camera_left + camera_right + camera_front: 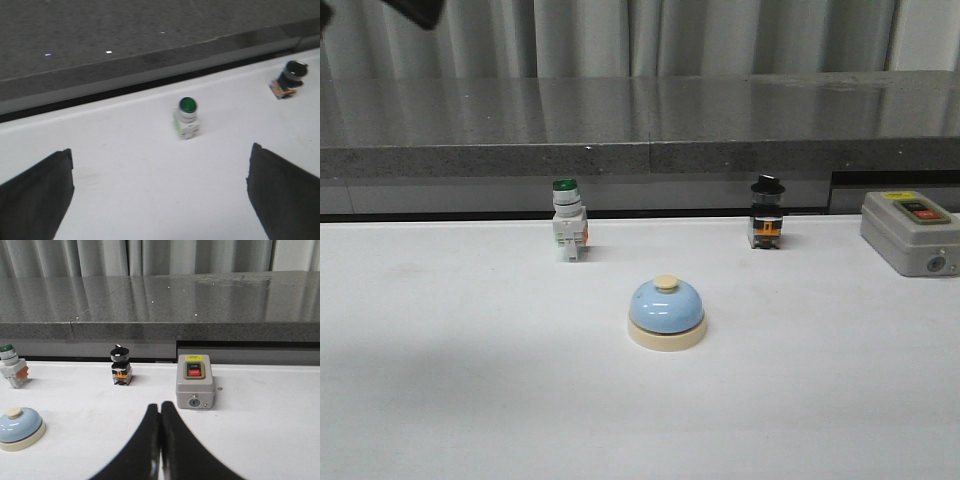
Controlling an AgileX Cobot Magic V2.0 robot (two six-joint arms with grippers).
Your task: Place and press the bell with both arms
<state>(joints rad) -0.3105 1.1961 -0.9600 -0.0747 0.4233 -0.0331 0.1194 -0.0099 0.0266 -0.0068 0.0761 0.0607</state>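
Observation:
The bell, a light-blue dome on a cream base with a cream knob, stands upright on the white table near the middle; nothing touches it. In the right wrist view the bell sits off to the side of my right gripper, whose black fingers are shut together with nothing between them. My left gripper is wide open and empty over bare table, facing the green-capped switch; the bell does not show in its view. Only a dark piece of the left arm shows in the front view's top left corner.
A green-capped white switch and a black-knobbed switch stand at the table's back edge. A grey box with a red button sits at the back right. Behind them runs a grey stone ledge.

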